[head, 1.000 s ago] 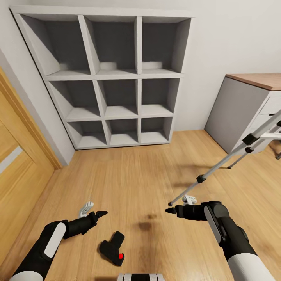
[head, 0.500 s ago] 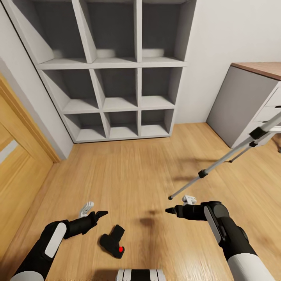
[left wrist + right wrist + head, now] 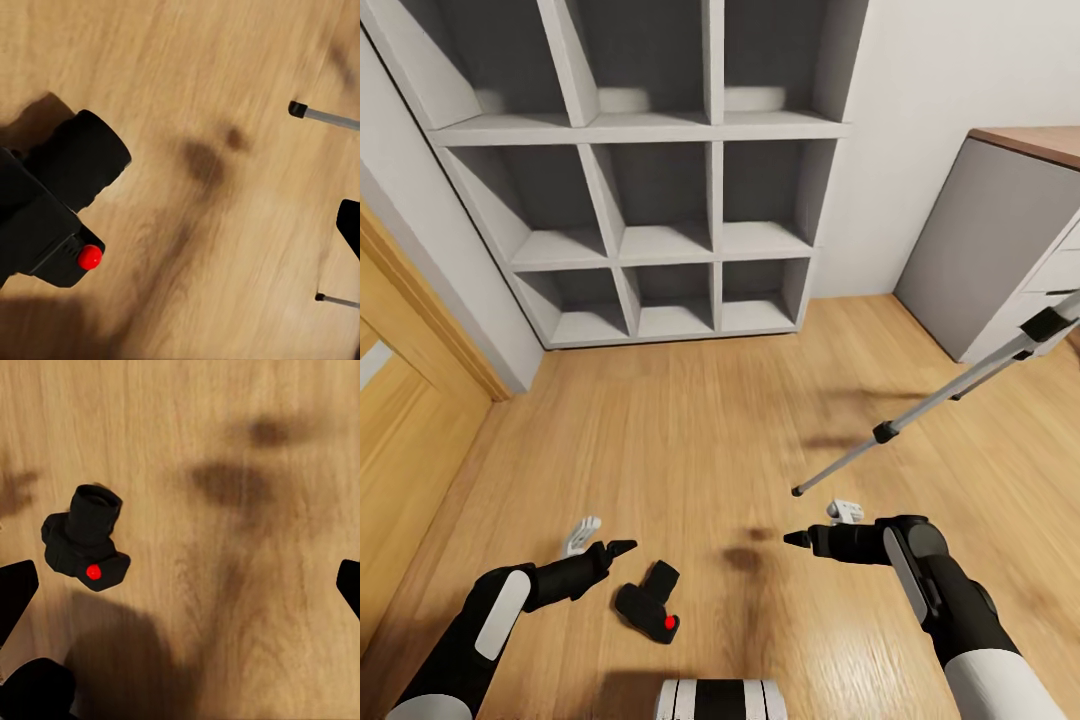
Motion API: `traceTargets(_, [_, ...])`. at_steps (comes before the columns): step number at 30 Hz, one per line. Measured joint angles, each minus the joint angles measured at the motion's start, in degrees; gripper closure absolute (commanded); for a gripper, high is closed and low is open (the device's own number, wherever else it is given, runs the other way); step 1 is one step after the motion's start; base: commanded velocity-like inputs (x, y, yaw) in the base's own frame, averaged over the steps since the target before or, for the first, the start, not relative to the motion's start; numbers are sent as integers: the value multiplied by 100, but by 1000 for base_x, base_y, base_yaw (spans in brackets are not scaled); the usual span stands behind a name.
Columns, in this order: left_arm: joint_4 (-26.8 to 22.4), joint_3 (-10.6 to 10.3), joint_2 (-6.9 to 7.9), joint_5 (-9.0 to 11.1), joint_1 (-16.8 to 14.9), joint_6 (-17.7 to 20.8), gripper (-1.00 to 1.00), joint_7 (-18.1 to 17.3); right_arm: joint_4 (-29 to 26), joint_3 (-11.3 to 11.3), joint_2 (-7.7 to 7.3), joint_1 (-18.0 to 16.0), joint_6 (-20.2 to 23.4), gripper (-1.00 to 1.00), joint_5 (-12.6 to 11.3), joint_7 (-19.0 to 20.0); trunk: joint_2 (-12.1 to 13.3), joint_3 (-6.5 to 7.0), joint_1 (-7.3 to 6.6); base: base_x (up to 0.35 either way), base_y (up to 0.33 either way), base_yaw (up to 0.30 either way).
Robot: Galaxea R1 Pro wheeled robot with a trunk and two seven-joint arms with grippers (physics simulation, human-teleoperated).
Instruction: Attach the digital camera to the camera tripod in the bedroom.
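Black, small compact digital camera with a red round button lies on the light wood plank floor, just beside the left hand, untouched. Left hand's spread cannot be told. Right hand hangs spread, holding nothing, near the black foot of a silver metal camera tripod leg. Grey cube shelving stands well beyond both hands.

Through your left wrist camera you see the digital camera lying on the wood floor, stubby lens up, red button showing. Well apart from it, two black-tipped legs of the camera tripod rest on the planks.
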Motion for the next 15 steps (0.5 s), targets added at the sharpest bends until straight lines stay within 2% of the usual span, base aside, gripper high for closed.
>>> traceTargets(3, [-9,0,0,6,0,1,-100,-11,-74,-4,-2,0,3,-100,-10,198,-4,-66,8,0,0,0])
traceTargets(7, [-152,-4,-4,12,0,2,-100,-16,-178,-12,-12,19,9,-100,9,917,-9,-155,18,0,0,0])
traceTargets(10, [-523,-22,-28,17,-1,8,-100,-8,-197,-20,-18,30,8,-100,64,1523,-14,-222,26,0,0,0])
traceTargets(15, [-964,-30,-130,-45,6,-5,-100,33,-184,-21,-39,34,-1,-100,97,1828,-20,-333,39,0,0,0])
